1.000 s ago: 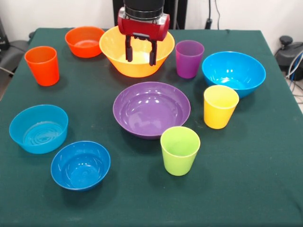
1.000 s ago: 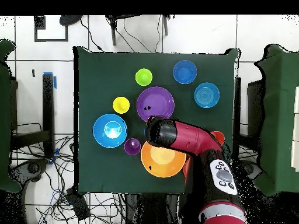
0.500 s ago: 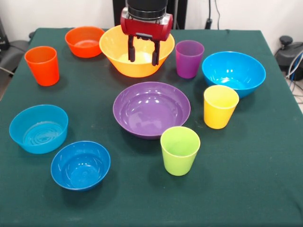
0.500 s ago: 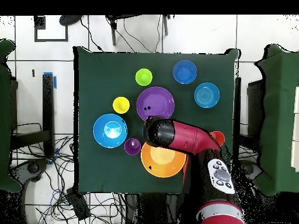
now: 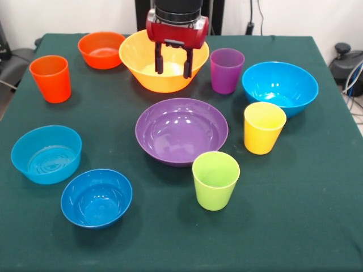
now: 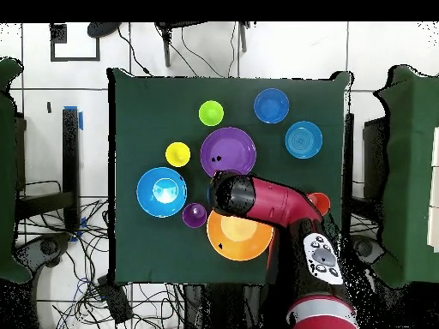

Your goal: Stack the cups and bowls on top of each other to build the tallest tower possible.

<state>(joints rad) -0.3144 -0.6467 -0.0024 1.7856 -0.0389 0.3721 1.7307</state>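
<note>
Counter (image 5: pixel 317 226): dark green cloth cover, square in overhead view (image 6: pixel 137 257). White tiled floor (image 6: pixel 283 51) all round. Black cables (image 6: pixel 146 296) tangled on floor at 7 o'clock of counter, more at 12. Blue tape strip (image 6: pixel 80 118) on floor at 9 to 10 o'clock. Dark green furniture (image 6: pixel 416 171) at 3 o'clock edge.

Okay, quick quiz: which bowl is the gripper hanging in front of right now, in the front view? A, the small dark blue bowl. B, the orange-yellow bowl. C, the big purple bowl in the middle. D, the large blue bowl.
B: in the front view the open gripper hangs in front of the orange-yellow bowl, holding nothing, while the large blue bowl and the small dark blue bowl sit apart from it.
</note>
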